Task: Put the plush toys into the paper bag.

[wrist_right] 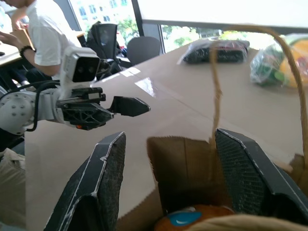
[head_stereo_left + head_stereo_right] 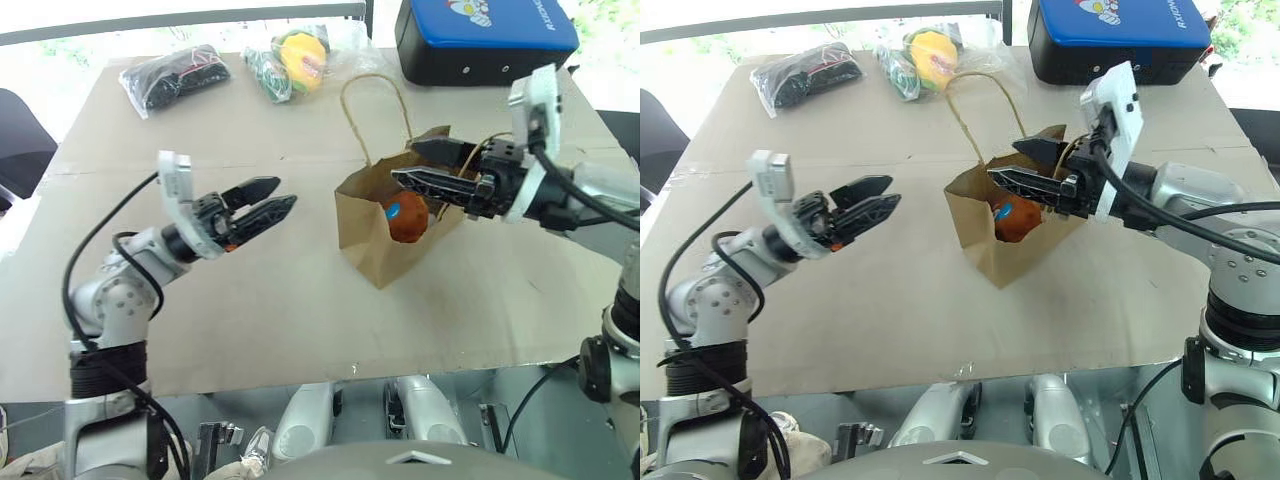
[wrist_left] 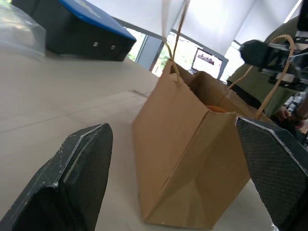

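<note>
Judging step: brown-orange plush toy already inside paper bag, frame centre; white toy unseen, seeking it likely next.
Right pincer: parted, empty, over bag mouth.
Left pincer: wide, empty, left of bag.
Surroundings: wrapped packets, blue case on surface, upper frame.
Obstruction: bag handles near right pincer.

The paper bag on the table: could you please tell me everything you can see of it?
The paper bag is plain brown kraft paper with creased sides and two twisted paper loop handles. It stands on the brown table, leaning, its mouth open. A brown-orange plush toy with a blue patch lies inside. The right tool hovers open at its mouth; the open left tool stays apart.
</note>
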